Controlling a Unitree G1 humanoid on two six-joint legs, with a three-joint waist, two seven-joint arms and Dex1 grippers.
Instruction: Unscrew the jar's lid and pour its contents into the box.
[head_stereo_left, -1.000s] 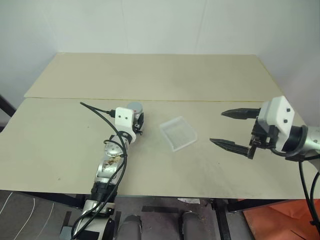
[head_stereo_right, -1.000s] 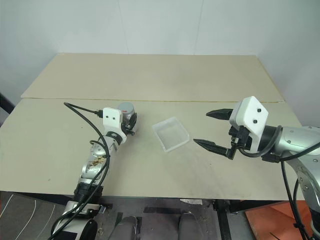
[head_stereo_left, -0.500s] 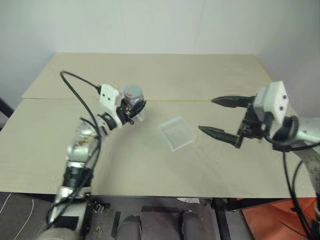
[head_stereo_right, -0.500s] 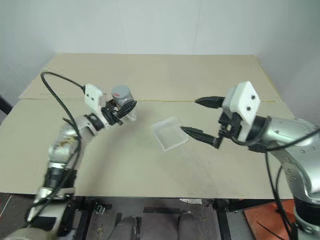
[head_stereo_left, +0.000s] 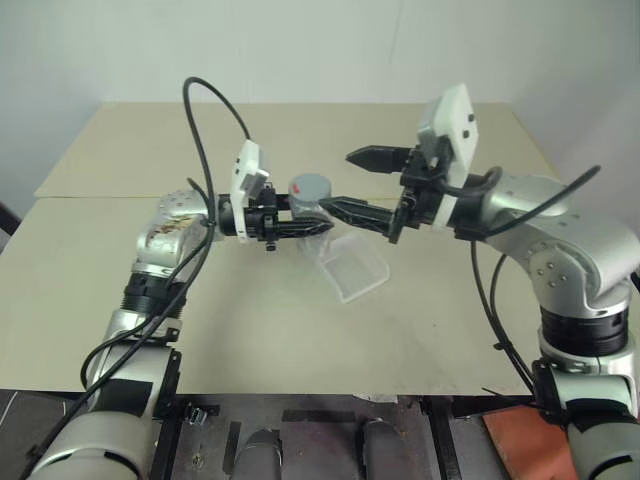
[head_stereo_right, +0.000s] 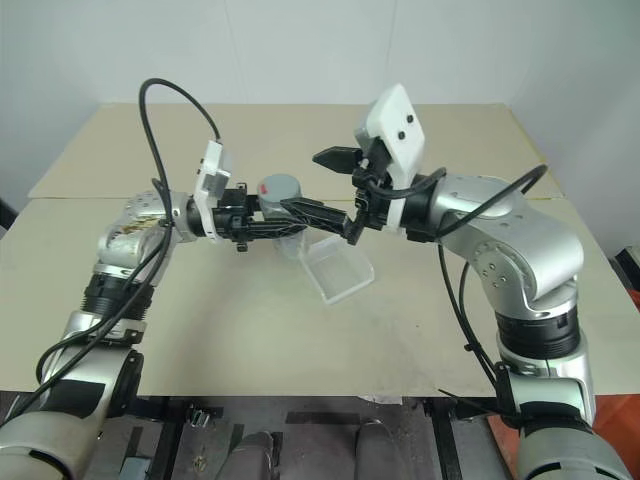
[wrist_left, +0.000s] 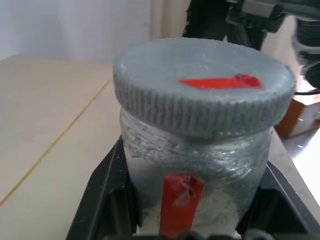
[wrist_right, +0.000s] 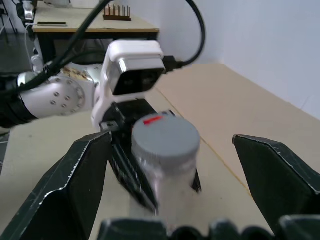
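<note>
A pale wall is seen behind a beige desk (head_stereo_left: 300, 330) made of two boards joined by a seam.

Since a second ago, the jar (head_stereo_left: 312, 205) has been lifted off the desk near its left-centre and carried up and toward the middle; it is now held in the air above the seam, just left of the box (head_stereo_left: 354, 266), which lies flat on the desk near the centre. The lid (head_stereo_left: 311, 187) is screwed on, its red mark facing up. The contents cannot be made out. The lifting is judged done and the unscrewing about to begin.

On the left, the left arm is bent up from the near edge, its forearm raised and its wrist turned so that the left gripper (head_stereo_left: 300, 226) points level toward the right. Its fingers (wrist_left: 102, 190) are clamped on the jar's body below the lid.

On the right, the right arm has been swung in from the desk's right side; the right gripper (head_stereo_left: 360, 185) points level toward the jar. Its fingers (wrist_right: 75, 175) are spread wide on either side of the lid, not yet touching it.
</note>
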